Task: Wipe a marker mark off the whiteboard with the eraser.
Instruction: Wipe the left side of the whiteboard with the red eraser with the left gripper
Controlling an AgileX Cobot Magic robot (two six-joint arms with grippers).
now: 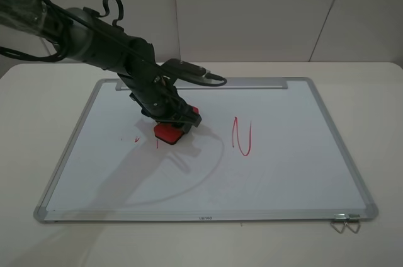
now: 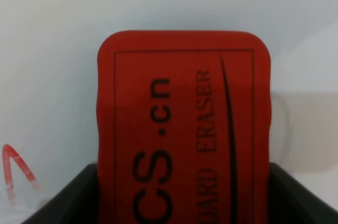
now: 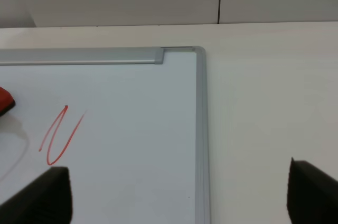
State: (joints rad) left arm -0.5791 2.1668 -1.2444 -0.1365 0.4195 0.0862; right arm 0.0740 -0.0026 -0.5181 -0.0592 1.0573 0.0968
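The red eraser lies flat on the whiteboard, left of its middle. My left gripper is shut on the eraser, whose dark lettering fills the left wrist view. Of the marker mark, only faint red remnants show left of the eraser, and a short angled red stroke appears in the left wrist view. My right gripper is open, facing the board's far right corner, holding nothing. It is out of the exterior high view.
A red looped squiggle stays on the board right of the eraser, also in the right wrist view. The metal tray strip runs along the far edge. A wire clip lies at the near right corner.
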